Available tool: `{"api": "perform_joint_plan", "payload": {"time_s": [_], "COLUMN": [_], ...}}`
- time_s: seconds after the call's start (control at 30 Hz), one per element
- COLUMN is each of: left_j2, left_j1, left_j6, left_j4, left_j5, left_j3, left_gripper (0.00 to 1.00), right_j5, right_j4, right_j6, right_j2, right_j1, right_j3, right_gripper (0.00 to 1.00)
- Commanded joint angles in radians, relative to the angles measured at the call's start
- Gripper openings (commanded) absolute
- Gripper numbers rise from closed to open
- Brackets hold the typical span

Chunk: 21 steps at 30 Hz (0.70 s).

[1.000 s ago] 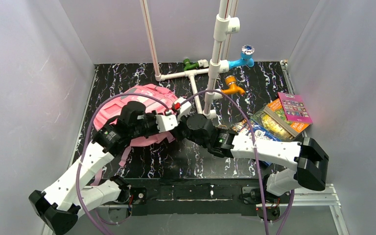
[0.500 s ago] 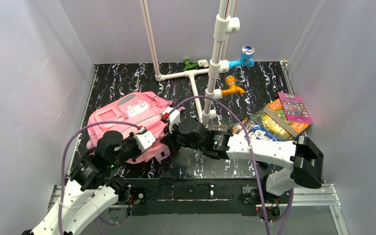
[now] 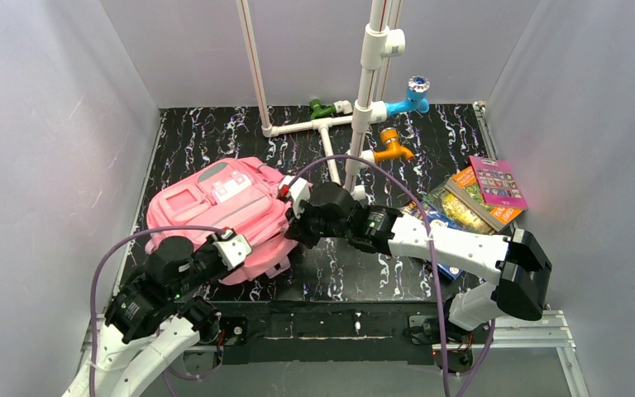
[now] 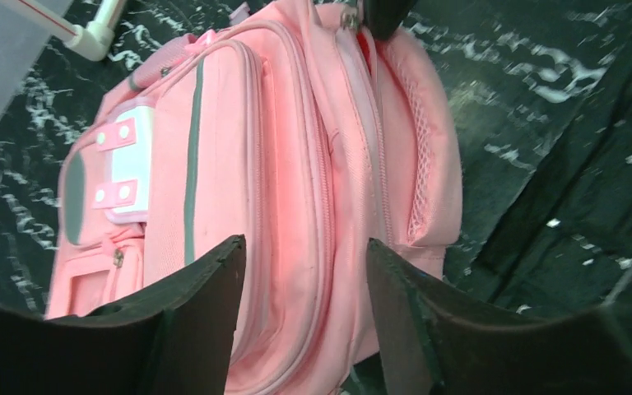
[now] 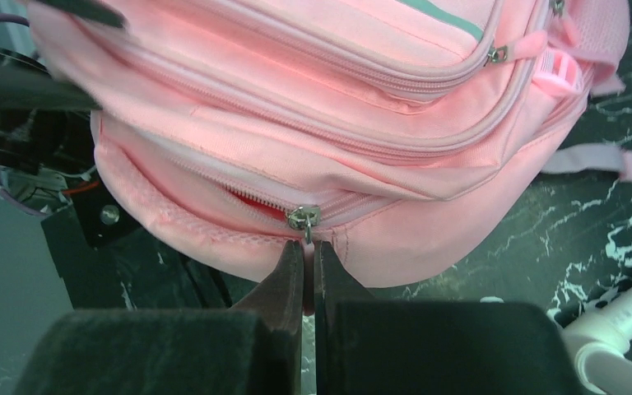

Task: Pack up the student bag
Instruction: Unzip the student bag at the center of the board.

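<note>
top view: the pink student bag [image 3: 215,207] lies on the table's [image 3: 215,132] left half, between both arms.
left wrist: left gripper [image 4: 304,247] half open and empty, bag just ahead.
right wrist: right gripper [image 5: 306,247] pinched shut on the zipper pull [image 5: 303,219] at the bag's edge.

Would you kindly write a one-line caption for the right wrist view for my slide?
Right gripper pinches the zipper pull of the pink student bag, its main zip partly open.
</note>
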Motion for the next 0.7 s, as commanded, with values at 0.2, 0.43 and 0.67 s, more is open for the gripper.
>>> {"api": "perform_joint_plan", "payload": {"time_s": [0.2, 0.43, 0.67], "left_j2": [0.253, 0.337, 0.279], "left_j1": [0.005, 0.003, 0.003], "left_j6": [-0.395, -0.384, -0.37], "left_j4": [0.203, 0.284, 0.214], "left_j5": [0.2, 0.186, 0.223], "left_j3": [0.08, 0.045, 0.016], "left_gripper": [0.62, 0.4, 0.35], "right_j5": [-0.096, -0.104, -0.086], "right_j4": [0.15, 0.192, 0.204], "right_j6": [0.146, 0.167, 0.169], "right_j2": [-0.027, -0.045, -0.051], "right_j1": [0.038, 0.05, 0.054], "right_j3": [0.002, -0.007, 0.0], "right_gripper": [0.01, 0.01, 0.01]}}
